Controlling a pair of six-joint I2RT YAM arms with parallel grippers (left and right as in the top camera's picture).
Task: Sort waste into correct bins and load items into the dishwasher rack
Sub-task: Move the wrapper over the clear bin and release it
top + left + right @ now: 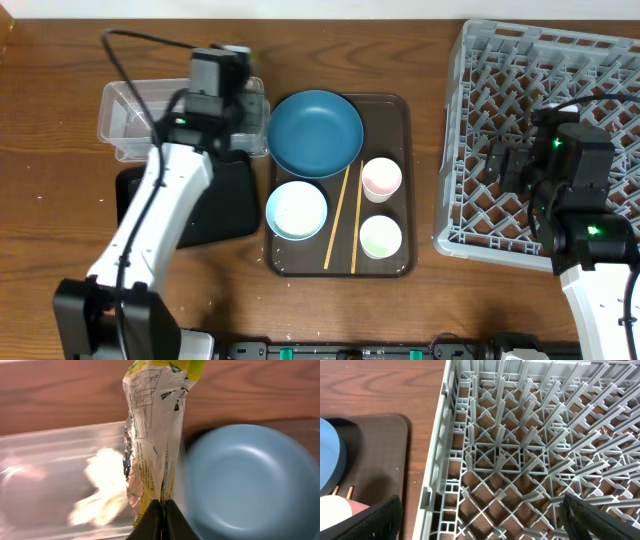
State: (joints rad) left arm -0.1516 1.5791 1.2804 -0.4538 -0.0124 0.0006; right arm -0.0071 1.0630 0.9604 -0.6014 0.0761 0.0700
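My left gripper [162,515] is shut on the yellow-green wrapper [152,435] and holds it over the right end of the clear tub [45,455], beside the blue bowl [245,480]. A white crumpled napkin [100,485] lies in the tub. From overhead, the left gripper [228,85] is at the tub [125,115], with the black tray [220,205] in front. The blue bowl [315,132], white bowl [296,210], two cups [381,178] [380,236] and chopsticks [337,215] sit on the brown tray. My right gripper [485,520] is open and empty over the grey rack [520,450]. I cannot make out any rice grains.
The brown serving tray [398,112] lies between the bins and the rack [530,60]. Its corner [380,450] shows in the right wrist view beside the rack's left wall. The left arm stretches across the black tray.
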